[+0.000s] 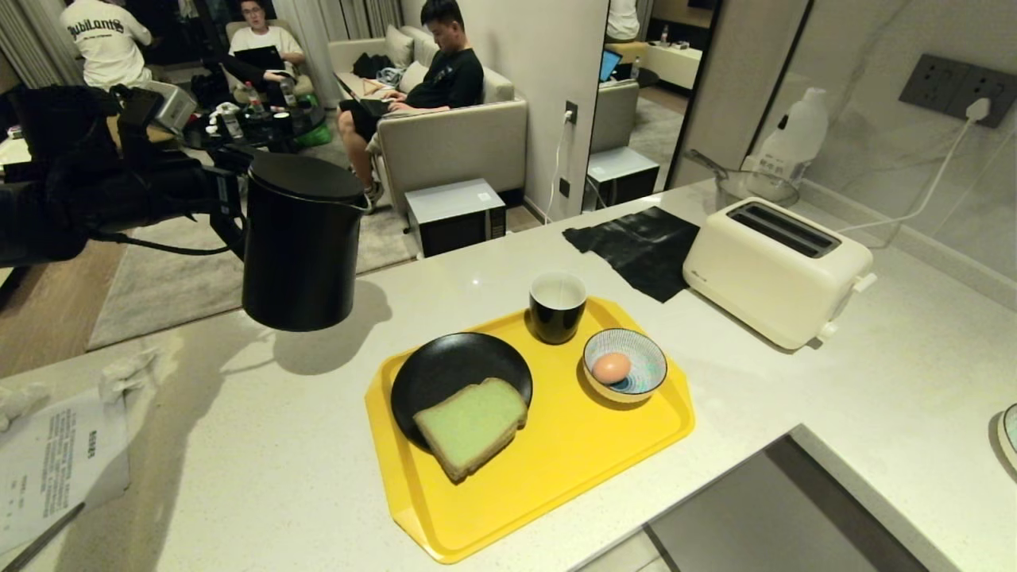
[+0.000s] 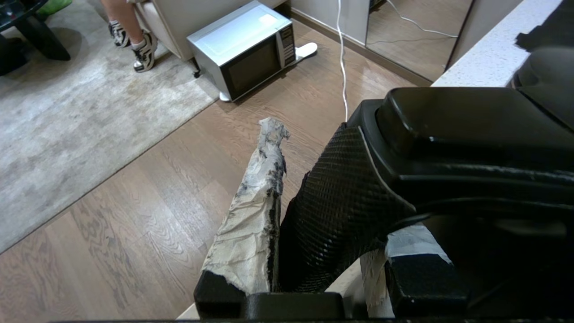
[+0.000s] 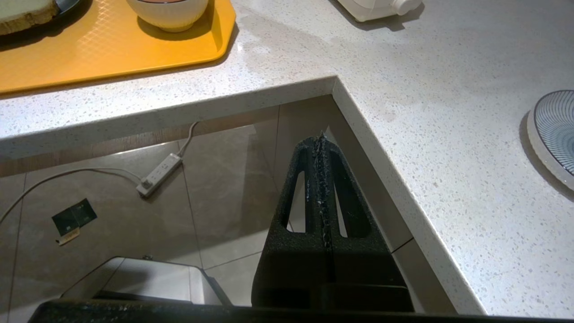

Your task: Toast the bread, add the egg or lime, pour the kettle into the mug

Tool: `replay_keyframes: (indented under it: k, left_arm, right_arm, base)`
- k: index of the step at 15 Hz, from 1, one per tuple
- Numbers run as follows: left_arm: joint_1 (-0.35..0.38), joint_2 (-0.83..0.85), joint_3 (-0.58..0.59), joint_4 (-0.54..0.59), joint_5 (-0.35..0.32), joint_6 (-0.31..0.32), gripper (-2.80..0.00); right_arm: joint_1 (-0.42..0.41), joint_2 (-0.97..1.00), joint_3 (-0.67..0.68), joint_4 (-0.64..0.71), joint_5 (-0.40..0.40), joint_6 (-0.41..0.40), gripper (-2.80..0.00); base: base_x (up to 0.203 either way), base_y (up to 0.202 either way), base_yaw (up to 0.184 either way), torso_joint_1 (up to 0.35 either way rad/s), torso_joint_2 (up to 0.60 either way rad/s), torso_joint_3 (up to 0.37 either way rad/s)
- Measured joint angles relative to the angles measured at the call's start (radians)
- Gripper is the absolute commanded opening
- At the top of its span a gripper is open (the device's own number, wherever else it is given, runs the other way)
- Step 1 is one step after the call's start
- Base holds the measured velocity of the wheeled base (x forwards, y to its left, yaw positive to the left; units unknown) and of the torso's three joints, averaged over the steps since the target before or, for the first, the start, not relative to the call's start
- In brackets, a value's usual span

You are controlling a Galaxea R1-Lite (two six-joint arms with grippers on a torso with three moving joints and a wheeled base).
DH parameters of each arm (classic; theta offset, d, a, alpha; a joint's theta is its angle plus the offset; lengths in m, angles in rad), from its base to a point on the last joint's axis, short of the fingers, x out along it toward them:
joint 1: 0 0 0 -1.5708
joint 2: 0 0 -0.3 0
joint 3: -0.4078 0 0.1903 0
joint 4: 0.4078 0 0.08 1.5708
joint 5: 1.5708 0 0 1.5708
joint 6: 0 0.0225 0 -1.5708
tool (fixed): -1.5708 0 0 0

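Observation:
My left gripper [image 1: 228,208] is shut on the textured handle [image 2: 341,211] of the black kettle [image 1: 302,246]. The kettle hangs upright just above the counter's far left edge, casting a shadow below, left of the yellow tray [image 1: 604,453]. On the tray stand the black mug [image 1: 558,306], white inside, and a striped bowl [image 1: 647,377] holding the egg [image 1: 611,367]. The green-faced bread [image 1: 470,425] lies on a black plate [image 1: 445,365]. In the left wrist view the gripper [image 2: 336,188] clasps the handle between taped fingers. My right gripper [image 3: 320,143] is shut and empty, parked below the counter's front edge.
A cream toaster [image 1: 775,270] stands at the right behind the tray, with a black cloth [image 1: 643,246] beside it. Papers [image 1: 56,461] lie at the counter's left. A striped plate [image 3: 556,130] sits at the far right. People sit on a sofa beyond the counter.

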Motion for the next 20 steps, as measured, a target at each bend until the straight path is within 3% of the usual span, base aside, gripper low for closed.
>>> replay_keyframes:
  k: [16, 20]
  left_arm:
    - [-0.005, 0.002, -0.007, -0.007, 0.001, 0.0, -2.8]
    - [-0.006, 0.036, -0.089, -0.002, -0.015, 0.007, -2.8]
  right_arm:
    - [0.0, 0.0, 0.0, 0.0, 0.0, 0.0, -2.8]
    - [0.0, 0.0, 0.0, 0.0, 0.0, -0.001, -2.8]
  base:
    - [-0.021, 0.0, 0.0, 0.004, 0.0, 0.0]
    - [0.0, 0.0, 0.0, 0.0, 0.0, 0.0]
